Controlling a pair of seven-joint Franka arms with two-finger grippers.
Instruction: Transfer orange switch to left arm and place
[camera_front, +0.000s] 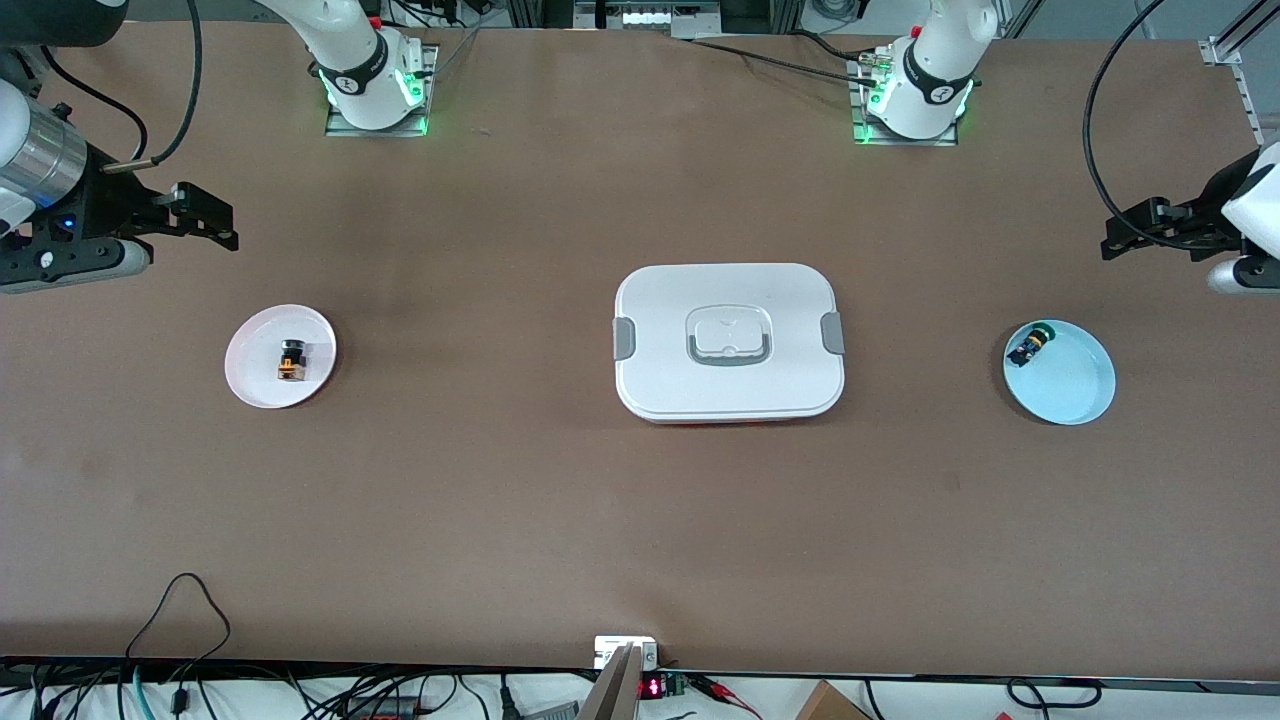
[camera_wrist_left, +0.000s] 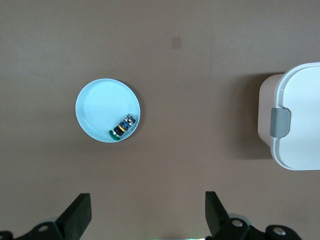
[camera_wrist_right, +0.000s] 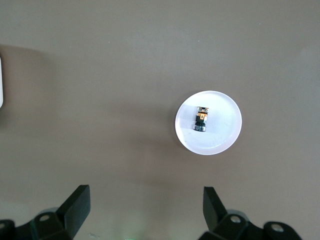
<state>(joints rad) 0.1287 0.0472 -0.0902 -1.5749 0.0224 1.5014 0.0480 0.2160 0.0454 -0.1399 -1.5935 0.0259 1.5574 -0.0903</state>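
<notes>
The orange switch (camera_front: 291, 360) lies on a pale pink plate (camera_front: 255, 385) toward the right arm's end of the table; it also shows in the right wrist view (camera_wrist_right: 201, 119). The white box (camera_front: 728, 342) with grey latches stands at the middle of the table, and its end shows in the left wrist view (camera_wrist_left: 299, 120). My right gripper (camera_front: 205, 218) is open and empty, up over bare table beside the pink plate (camera_wrist_right: 220, 142). My left gripper (camera_front: 1130, 235) is open and empty, up over bare table beside a light blue plate (camera_front: 1075, 385).
The light blue plate (camera_wrist_left: 95, 107) holds a small black switch with a green cap and blue part (camera_front: 1031, 345), also in the left wrist view (camera_wrist_left: 123, 126). Cables and a small display (camera_front: 650, 688) lie along the table edge nearest the front camera.
</notes>
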